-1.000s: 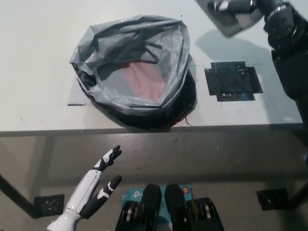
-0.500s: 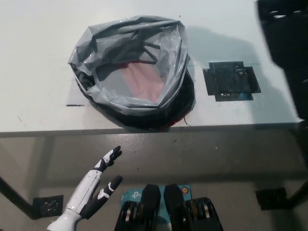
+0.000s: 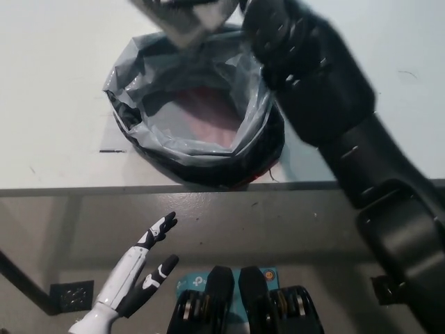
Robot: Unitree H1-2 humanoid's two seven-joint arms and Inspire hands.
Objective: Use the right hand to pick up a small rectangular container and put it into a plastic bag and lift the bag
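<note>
My right hand (image 3: 208, 7) was at the top edge of the view, above the far rim of the plastic bag (image 3: 195, 104), and it was closed on the small rectangular container (image 3: 184, 21) — a pale grey block, blurred, with only its lower part in frame. The container hung over the bag's far edge; I could not tell whether it touched the plastic. My black right arm (image 3: 334, 118) crossed the worktop (image 3: 49, 83) diagonally from the lower right, covering the bag's right side. The bag sat open near the worktop's front edge, grey plastic crumpled around a wide mouth, something pinkish showing inside (too dim to name). My white left hand (image 3: 135, 278) rested below the worktop at the lower left — fingers spread, holding nothing.
</note>
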